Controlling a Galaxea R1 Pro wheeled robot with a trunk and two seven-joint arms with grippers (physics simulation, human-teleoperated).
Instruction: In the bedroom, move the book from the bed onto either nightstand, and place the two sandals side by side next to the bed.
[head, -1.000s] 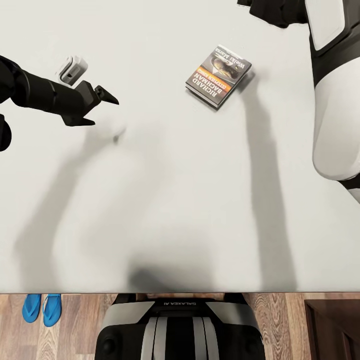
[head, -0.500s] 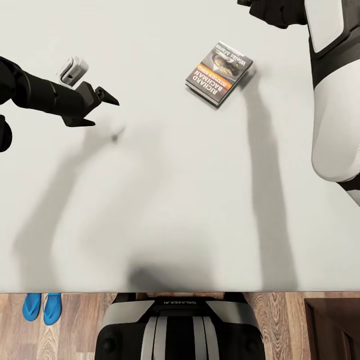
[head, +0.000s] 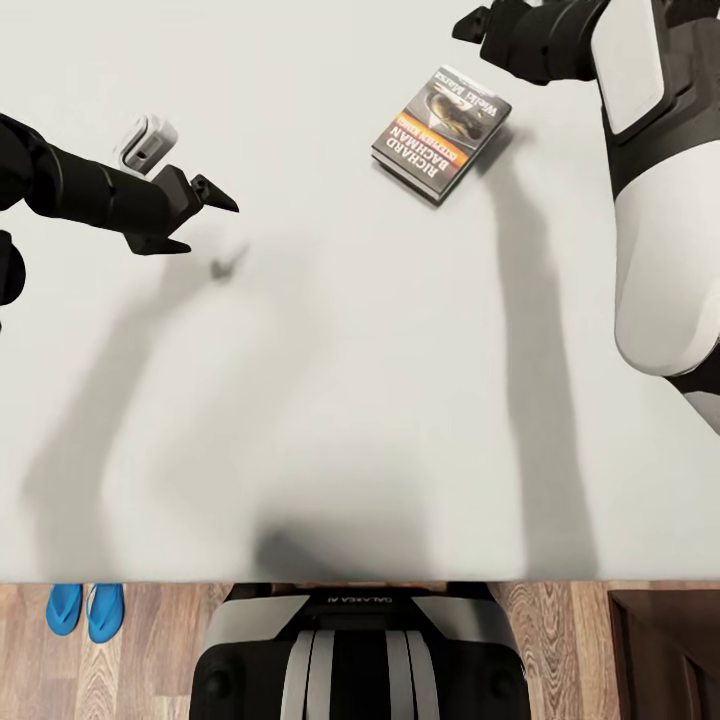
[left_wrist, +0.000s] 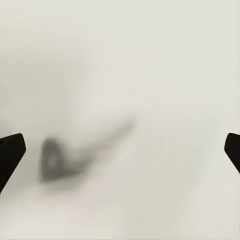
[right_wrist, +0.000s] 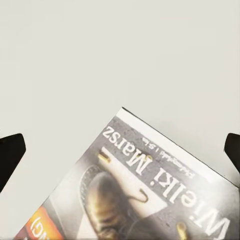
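The right end effector (head: 478, 22), jaws apart, has been brought closer over the far edge of the book (head: 441, 132) on the bed (head: 350, 400); grasping is judged imminent.

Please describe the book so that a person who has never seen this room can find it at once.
On the wide white bed, look toward the far side, near the right gripper. There lies a thin dark grey paperback book, flat, cover up. Its orange band and white lettering make it the single printed thing there.
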